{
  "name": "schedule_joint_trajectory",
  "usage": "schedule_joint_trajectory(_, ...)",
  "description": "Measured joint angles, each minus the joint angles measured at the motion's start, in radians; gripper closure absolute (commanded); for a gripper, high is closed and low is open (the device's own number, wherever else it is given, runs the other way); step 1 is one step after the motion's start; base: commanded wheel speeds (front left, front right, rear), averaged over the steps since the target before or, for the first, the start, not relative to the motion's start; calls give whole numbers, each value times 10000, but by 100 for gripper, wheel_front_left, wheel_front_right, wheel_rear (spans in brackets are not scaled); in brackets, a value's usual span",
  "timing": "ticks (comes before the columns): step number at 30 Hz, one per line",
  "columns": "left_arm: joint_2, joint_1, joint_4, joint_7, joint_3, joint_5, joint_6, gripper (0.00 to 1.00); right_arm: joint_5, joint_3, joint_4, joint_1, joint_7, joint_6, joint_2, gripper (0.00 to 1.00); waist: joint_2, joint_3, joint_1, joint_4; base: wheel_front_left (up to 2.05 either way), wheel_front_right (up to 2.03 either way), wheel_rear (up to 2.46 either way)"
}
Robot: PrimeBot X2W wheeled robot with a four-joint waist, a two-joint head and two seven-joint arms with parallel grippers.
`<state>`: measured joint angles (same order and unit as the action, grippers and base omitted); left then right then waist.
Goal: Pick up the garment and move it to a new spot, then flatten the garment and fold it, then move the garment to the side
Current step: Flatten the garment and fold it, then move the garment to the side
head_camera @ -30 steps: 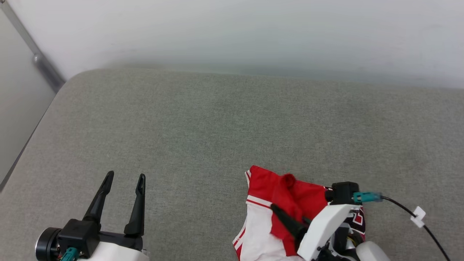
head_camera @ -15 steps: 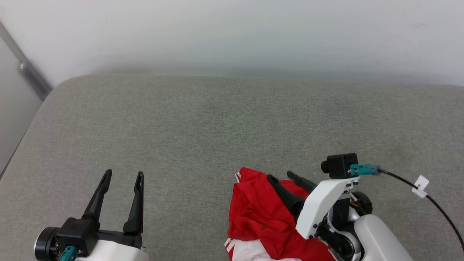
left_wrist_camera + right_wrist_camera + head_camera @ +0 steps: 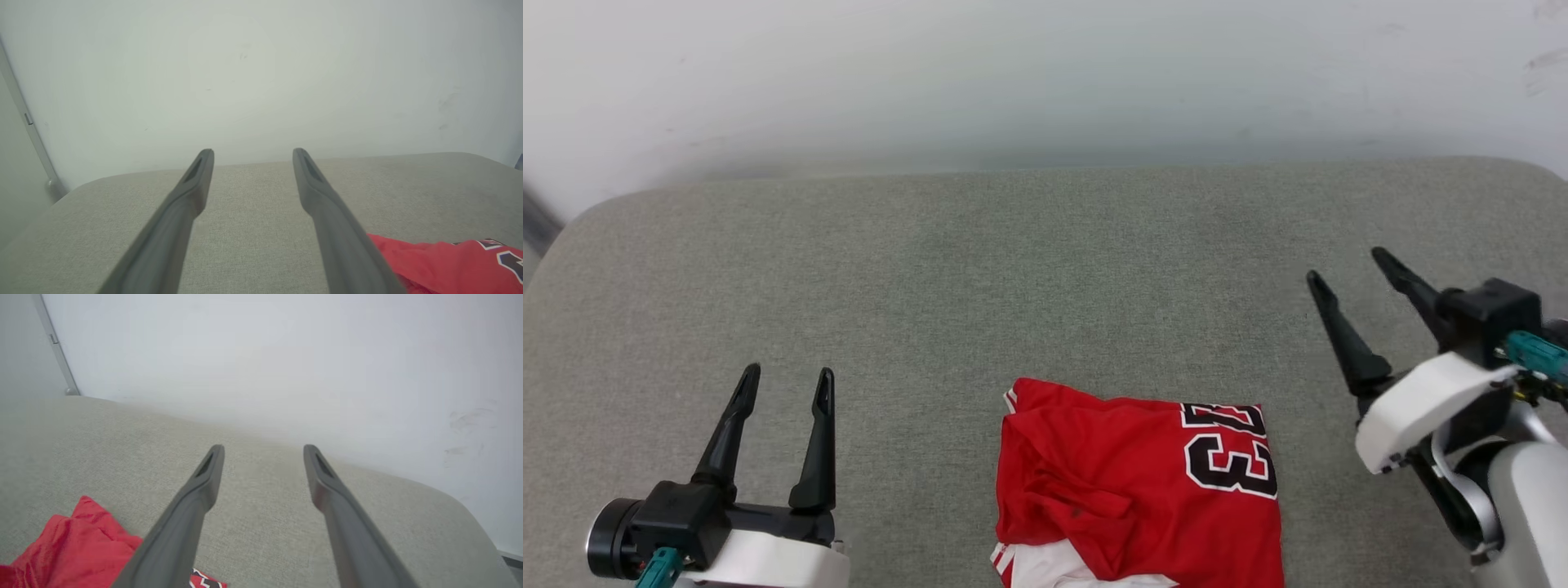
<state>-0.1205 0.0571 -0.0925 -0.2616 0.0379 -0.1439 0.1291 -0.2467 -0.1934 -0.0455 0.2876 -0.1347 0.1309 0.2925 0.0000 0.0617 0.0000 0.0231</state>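
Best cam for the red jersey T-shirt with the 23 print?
Head view: most of the red jersey T-shirt shows on the grey fabric cushion, 23 print readable. Left wrist view catches its red edge, lower right; right wrist view, a corner, lower left.

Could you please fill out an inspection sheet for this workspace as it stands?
Surface: grey fabric cushion with rounded corners.
Job's things: the red garment lies rumpled near the front edge with the "23" print facing up and a white part at its near end. Nothing grips it.
Clutter: nothing seen.
Grippers: the left gripper and right gripper hover on either side of the garment, apart from it, jaws open.
Cables: teal connector at the right wrist; teal plug at the left wrist.
Surroundings: white wall behind; metal strip at the far left.
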Motion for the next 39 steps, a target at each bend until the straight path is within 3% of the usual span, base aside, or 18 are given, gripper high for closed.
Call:
schedule_joint_trajectory(5,65,-19,-127,0,33,2,0,0,280,1016,360,-908,991,0,4,0,0,97,0,-128,0,0,0)
schedule_joint_trajectory(9,105,3,-196,0,27,-2,0,0,282,1680,717,-1632,1753,2,-458,0,0,101,0,-171,0,0,0)
schedule_joint_trajectory(17,67,343,-385,0,-111,79,0,0,920,2036,1055,-2461,2959,0,-1177,0,0,43,0,-123,0,0,0)
schedule_joint_trajectory(26,119,413,-378,0,-211,151,0,0,1070,2034,920,-2758,3133,0,-1697,0,0,-5,0,-5,0,0,0)
schedule_joint_trajectory(33,105,405,-380,0,-240,180,0,0,940,1919,1014,-2901,2558,0,-1682,0,0,64,0,-2,0,0,0)
schedule_joint_trajectory(39,50,344,-370,0,-290,180,0,0,313,997,1367,-2931,-291,0,-966,0,0,327,0,-11,0,0,0)
